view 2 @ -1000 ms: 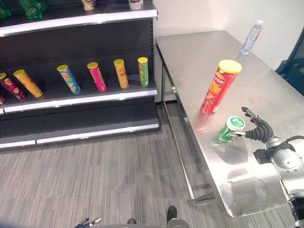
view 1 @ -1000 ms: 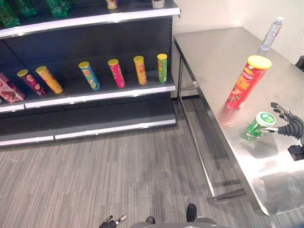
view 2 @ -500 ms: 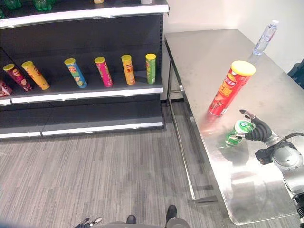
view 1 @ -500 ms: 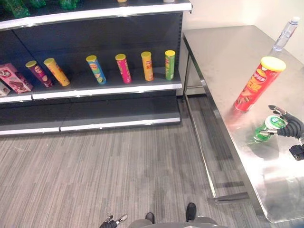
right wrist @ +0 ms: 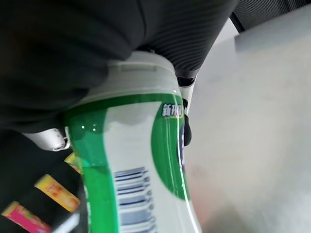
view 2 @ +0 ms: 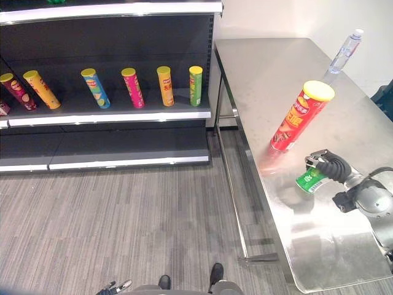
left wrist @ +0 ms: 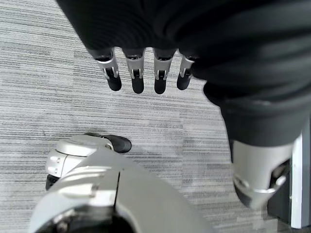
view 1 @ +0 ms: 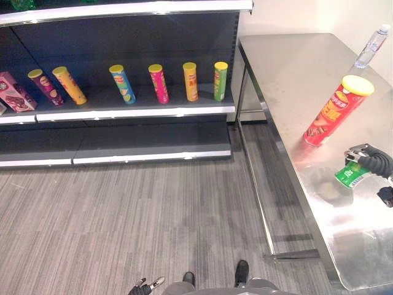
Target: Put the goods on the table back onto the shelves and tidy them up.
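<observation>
Progress: early. Left hand [left wrist: 146, 77] hangs idle w/ straight fingers over floor, bottom of frame. Right hand [view 2: 331, 166] at right edge is curled round green tub [view 2: 310, 180], tilted above counter [view 2: 270, 67]. Red crisp can [view 2: 296, 117] and water bottle [view 2: 345, 51] still to move; shelf [view 2: 110, 114] upper left holds cans.

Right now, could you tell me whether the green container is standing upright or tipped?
Tipped. The green container slants in the right hand, whose fingers curl round its white-capped end, beside the upright red can.
</observation>
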Tool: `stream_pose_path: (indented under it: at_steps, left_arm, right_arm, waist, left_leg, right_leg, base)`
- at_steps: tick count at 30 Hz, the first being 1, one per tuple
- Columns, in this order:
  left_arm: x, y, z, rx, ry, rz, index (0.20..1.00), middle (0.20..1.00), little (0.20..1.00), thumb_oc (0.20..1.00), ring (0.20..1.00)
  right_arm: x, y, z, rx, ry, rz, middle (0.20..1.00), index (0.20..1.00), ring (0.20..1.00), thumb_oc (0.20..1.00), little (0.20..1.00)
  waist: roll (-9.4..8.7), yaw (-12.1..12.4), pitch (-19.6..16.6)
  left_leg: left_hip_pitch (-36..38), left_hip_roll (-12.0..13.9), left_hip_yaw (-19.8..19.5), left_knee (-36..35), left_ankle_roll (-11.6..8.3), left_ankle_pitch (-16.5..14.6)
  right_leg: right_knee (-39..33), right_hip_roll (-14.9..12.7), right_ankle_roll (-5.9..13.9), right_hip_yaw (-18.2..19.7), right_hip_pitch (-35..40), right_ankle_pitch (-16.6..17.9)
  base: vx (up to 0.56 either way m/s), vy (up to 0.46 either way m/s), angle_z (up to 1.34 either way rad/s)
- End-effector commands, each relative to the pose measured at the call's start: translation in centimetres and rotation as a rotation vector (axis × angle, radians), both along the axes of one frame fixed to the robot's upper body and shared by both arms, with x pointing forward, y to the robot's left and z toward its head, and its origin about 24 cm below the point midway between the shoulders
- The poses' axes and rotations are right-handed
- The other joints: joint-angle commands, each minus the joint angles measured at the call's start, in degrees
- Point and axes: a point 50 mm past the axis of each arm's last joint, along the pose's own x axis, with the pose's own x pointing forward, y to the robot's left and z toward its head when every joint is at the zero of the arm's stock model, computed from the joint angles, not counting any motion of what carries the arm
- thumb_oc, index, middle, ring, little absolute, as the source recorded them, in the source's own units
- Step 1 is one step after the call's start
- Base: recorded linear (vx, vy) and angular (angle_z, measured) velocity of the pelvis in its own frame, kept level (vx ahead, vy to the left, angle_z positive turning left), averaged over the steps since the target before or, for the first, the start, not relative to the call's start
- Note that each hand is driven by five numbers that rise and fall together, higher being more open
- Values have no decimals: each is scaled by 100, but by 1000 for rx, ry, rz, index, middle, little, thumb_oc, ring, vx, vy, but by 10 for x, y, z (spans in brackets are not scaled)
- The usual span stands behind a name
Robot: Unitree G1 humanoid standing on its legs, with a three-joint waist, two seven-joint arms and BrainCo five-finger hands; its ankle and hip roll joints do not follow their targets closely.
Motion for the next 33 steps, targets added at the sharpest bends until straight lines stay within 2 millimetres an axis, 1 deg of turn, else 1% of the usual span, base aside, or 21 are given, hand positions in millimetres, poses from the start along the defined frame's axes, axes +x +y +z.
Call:
stream_pose_path:
  at_steps: [1, 3, 4, 5, 6, 7, 8, 11, 13, 15, 17, 20, 21, 22, 23, 25, 26, 28, 29, 31, 33]
  left_arm:
    - [24, 21, 8, 58, -64, 18, 1000, 1000, 1000, 1000, 1000]
    - [23, 22, 8, 59, -67, 19, 1000, 1000, 1000, 1000, 1000]
    - [23, 22, 8, 59, -67, 17, 1000, 1000, 1000, 1000, 1000]
    - [24, 22, 9, 56, -72, 18, 1000, 1000, 1000, 1000, 1000]
    - [24, 22, 9, 56, -72, 15, 1000, 1000, 1000, 1000, 1000]
    - [25, 22, 9, 55, -79, 13, 1000, 1000, 1000, 1000, 1000]
    - [28, 22, 10, 54, -90, 5, 1000, 1000, 1000, 1000, 1000]
    - [32, 22, 12, 57, -108, -14, 1000, 1000, 1000, 1000, 1000]
    - [37, 22, 13, 59, -123, -24, 1000, 1000, 1000, 1000, 1000]
    - [43, 22, 15, 65, -148, -31, 1000, 1000, 1000, 1000, 1000]
    - [47, 22, 17, 69, -171, -30, 1000, 1000, 1000, 1000, 1000]
    - [43, 22, 16, 69, -168, -6, 1000, 1000, 1000, 1000, 1000]
    - [41, 23, 16, 78, -161, -5, 1000, 1000, 1000, 1000, 1000]
    - [41, 23, 16, 77, -161, -4, 1000, 1000, 1000, 1000, 1000]
    - [38, 26, 16, 92, -153, 0, 1000, 1000, 1000, 1000, 1000]
    - [33, 29, 15, 106, -135, 6, 1000, 1000, 1000, 1000, 1000]
    - [29, 31, 15, 118, -117, 10, 1000, 1000, 1000, 1000, 1000]
    - [25, 33, 14, 132, -100, 3, 1000, 1000, 1000, 1000, 1000]
    - [19, 36, 14, 139, -80, 2, 1000, 1000, 1000, 1000, 1000]
    - [17, 36, 13, 143, -71, 5, 1000, 1000, 1000, 1000, 1000]
    - [16, 39, 13, 151, -56, 15, 1000, 1000, 1000, 1000, 1000]
  right_arm:
    - [-1, 18, 57, -38, -192, 120, 200, 200, 200, 200, 200]
    - [-7, 26, 71, -9, -240, 172, 200, 200, 200, 200, 200]
    - [-8, 25, 71, -9, -240, 170, 200, 200, 200, 200, 200]
    - [-12, 36, 84, 22, -281, 234, 200, 200, 200, 200, 200]
    - [-13, 35, 84, 22, -281, 231, 200, 200, 200, 200, 200]
    - [-16, 41, 91, 36, -306, 267, 200, 200, 200, 200, 200]
    - [-21, 50, 103, 59, -362, 325, 200, 200, 200, 200, 200]
    - [-25, 67, 122, 47, -463, 410, 200, 200, 200, 200, 200]
    - [-27, 81, 135, 45, -544, 474, 200, 200, 200, 200, 200]
    - [-28, 93, 149, 31, -626, 527, 200, 200, 200, 200, 200]
    - [-28, 100, 161, -12, -685, 547, 200, 200, 200, 200, 200]
    - [-22, 107, 171, -139, -727, 529, 200, 200, 200, 200, 200]
    - [-22, 110, 173, -179, -735, 527, 200, 200, 200, 200, 200]
    - [-21, 110, 173, -180, -735, 528, 200, 200, 200, 200, 200]
    - [-20, 112, 176, -210, -748, 524, 200, 200, 200, 200, 200]
    - [-20, 111, 177, -264, -755, 505, 200, 200, 200, 200, 200]
    - [-20, 108, 176, -312, -752, 479, 200, 200, 200, 200, 200]
    - [-19, 106, 176, -360, -748, 449, 200, 200, 200, 200, 200]
    - [-19, 105, 176, -364, -745, 444, 200, 200, 200, 200, 200]
    - [-18, 106, 176, -363, -755, 442, 200, 200, 200, 200, 200]
    - [-15, 104, 174, -359, -757, 422, 200, 200, 200, 200, 200]
  waist:
    - [-353, 3, -179]
    - [-362, -16, -181]
    - [-360, -5, -180]
    - [-375, -44, -183]
    - [-372, -25, -180]
    - [-379, -41, -190]
    - [-384, -55, -202]
    - [-387, -37, -228]
    - [-401, 6, -211]
    - [-447, 65, -139]
    - [-464, 141, -37]
    - [-434, 216, -5]
    - [-449, 243, 7]
    - [-447, 233, -4]
    - [-449, 262, -3]
    - [-456, 300, 10]
    - [-436, 334, -35]
    - [-391, 389, -76]
    - [-286, 477, -175]
    - [-238, 509, -221]
    - [-243, 541, -326]
  left_leg:
    - [-52, 226, 675, 2, -412, 103]
    - [-36, 242, 703, 9, -413, 97]
    - [-35, 242, 704, 9, -413, 96]
    - [-30, 260, 732, 48, -412, 80]
    - [-29, 261, 734, 49, -412, 79]
    - [-20, 269, 748, 71, -412, 67]
    - [-10, 291, 771, 133, -414, 33]
    - [-69, 296, 767, 330, -414, -60]
    - [-209, 286, 711, 645, -401, -145]
    - [-514, 182, 599, 1223, -423, -256]
    - [-795, 151, 492, 1699, -480, -211]
    - [-943, 408, 574, 1491, -510, -61]
    - [-1044, 553, 572, 1341, -514, 79]
    - [-1040, 554, 575, 1314, -518, 95]
    - [-1212, 790, 545, 1034, -557, 419]
    - [-1550, 1122, 576, 527, -630, 806]
    - [-1694, 1341, 797, 75, -755, 1003]
    - [-1919, 1534, 1112, 3, -857, 1125]
    - [-1878, 1544, 1089, 2, -917, 1176]
    - [-1808, 1506, 993, 2, -948, 1249]
    - [-1728, 1366, 960, 51, -914, 1217]
  right_leg:
    - [53, 156, 211, 280, 498, -650]
    - [54, 165, 212, 310, 486, -640]
    - [54, 166, 212, 311, 487, -640]
    - [55, 172, 209, 348, 481, -632]
    - [55, 172, 209, 350, 482, -632]
    - [55, 174, 204, 363, 485, -627]
    - [55, 177, 195, 382, 497, -628]
    - [56, 180, 175, 419, 511, -648]
    - [70, 170, 143, 457, 518, -665]
    - [86, 145, 96, 498, 523, -681]
    - [85, 131, 65, 471, 570, -700]
    - [75, 64, 119, 368, 631, -726]
    - [85, 6, 160, 346, 611, -722]
    - [87, 6, 158, 347, 601, -723]
    - [88, -48, 213, 304, 583, -746]
    - [73, -129, 280, 294, 641, -868]
    - [67, -180, 340, 271, 729, -998]
    - [54, -260, 405, 198, 879, -1086]
    - [51, -318, 476, 209, 1009, -1111]
    - [51, -357, 510, 228, 1057, -1112]
    - [85, -590, 627, 226, 1098, -1012]
  base:
    - [-4, -34, 1]
    - [-7, -28, -3]
    - [-7, -35, -8]
    - [-6, -25, -10]
    - [-5, -38, -9]
    - [0, -39, -11]
    - [-7, -51, -12]
    - [-7, -45, -10]
    - [-31, -38, -3]
    - [-59, -33, 1]
    - [-38, 17, 15]
    - [31, 111, 18]
    - [34, 98, 22]
    - [31, 139, 17]
    - [52, 140, 18]
    - [148, 228, 13]
    - [229, 265, 12]
    - [264, 329, 17]
    - [219, 291, 7]
    - [203, 266, -18]
    - [235, 350, -16]
